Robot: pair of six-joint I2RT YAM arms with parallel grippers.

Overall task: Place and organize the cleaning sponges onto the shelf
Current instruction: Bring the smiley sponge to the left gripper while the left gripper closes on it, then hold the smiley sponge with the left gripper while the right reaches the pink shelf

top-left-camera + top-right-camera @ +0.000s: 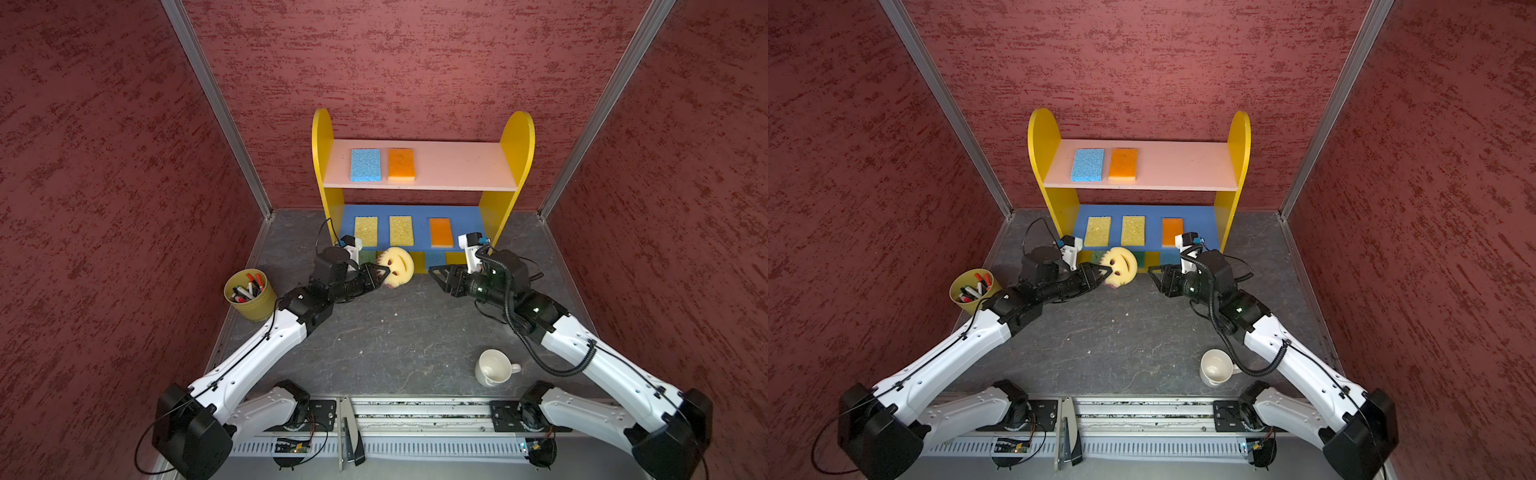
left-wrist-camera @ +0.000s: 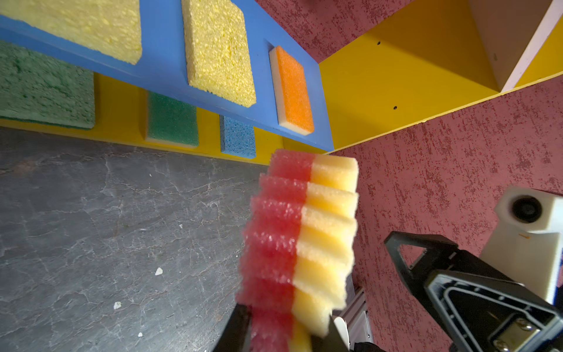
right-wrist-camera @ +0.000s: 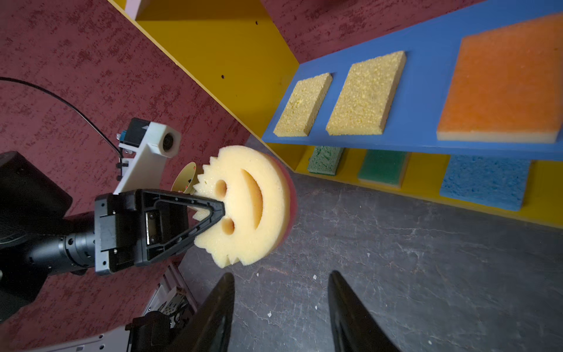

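Note:
My left gripper [image 1: 385, 274] [image 2: 289, 330] is shut on the round yellow smiley sponge [image 1: 402, 266] [image 3: 253, 207], holding it on edge high above the floor in front of the shelf [image 1: 457, 166]. Its pink underside [image 2: 274, 243] faces the floor side. My right gripper [image 1: 433, 272] [image 3: 281, 275] stands open a short way to the right of the sponge, with nothing between its fingers. The pink top board holds a blue sponge [image 1: 365, 165] and an orange one [image 1: 401, 164]. Two yellow sponges [image 1: 365, 232] [image 1: 401, 230] and an orange one [image 1: 441, 232] lie on the blue board. On the base lie two green sponges [image 2: 42, 88] [image 2: 172, 122] and a blue one [image 2: 237, 138].
A yellow cup of markers [image 1: 249, 295] stands at the left by the left arm. A white mug [image 1: 494, 368] stands at the front right under the right arm. Red walls close in the grey floor [image 1: 395, 332] on three sides.

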